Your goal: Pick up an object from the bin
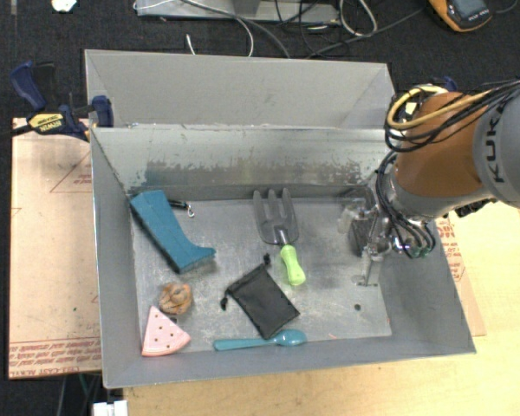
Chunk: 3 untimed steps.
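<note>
Now the claw (pixel 367 267) hangs low over bare floor at the right of the bin (pixel 113 276); open or closed, I cannot tell. Likeliest pick is the green-handled fork (pixel 283 237) just to its left, lying clear: straddle that handle squarely. Further out, a black pouch (pixel 262 300) and a teal spoon (pixel 260 342), close together.
</note>
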Motion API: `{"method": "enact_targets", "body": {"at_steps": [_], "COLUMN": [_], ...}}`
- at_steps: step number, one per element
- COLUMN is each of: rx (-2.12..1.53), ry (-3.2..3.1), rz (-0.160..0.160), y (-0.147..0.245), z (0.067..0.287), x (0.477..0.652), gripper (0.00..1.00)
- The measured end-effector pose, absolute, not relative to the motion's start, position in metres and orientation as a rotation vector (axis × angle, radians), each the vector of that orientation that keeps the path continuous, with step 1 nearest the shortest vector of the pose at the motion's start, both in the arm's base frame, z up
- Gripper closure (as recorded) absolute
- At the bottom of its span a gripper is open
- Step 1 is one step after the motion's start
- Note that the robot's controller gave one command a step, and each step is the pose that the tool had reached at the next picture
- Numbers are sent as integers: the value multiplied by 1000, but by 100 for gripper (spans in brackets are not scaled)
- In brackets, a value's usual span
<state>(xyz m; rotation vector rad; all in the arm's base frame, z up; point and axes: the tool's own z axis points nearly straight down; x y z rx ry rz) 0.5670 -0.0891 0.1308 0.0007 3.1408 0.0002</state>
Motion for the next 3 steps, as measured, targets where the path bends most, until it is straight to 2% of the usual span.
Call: {"method": "enact_targets", "body": {"at_steps": [1,2,3], "rx": [-582,-843,-1359], "ry": [3084,3019,2831], "rz": [1,-1,9], "y": [-30,3,55], "z": [84,101,100], "x": [558,545,586], "gripper": [0,0,0]}}
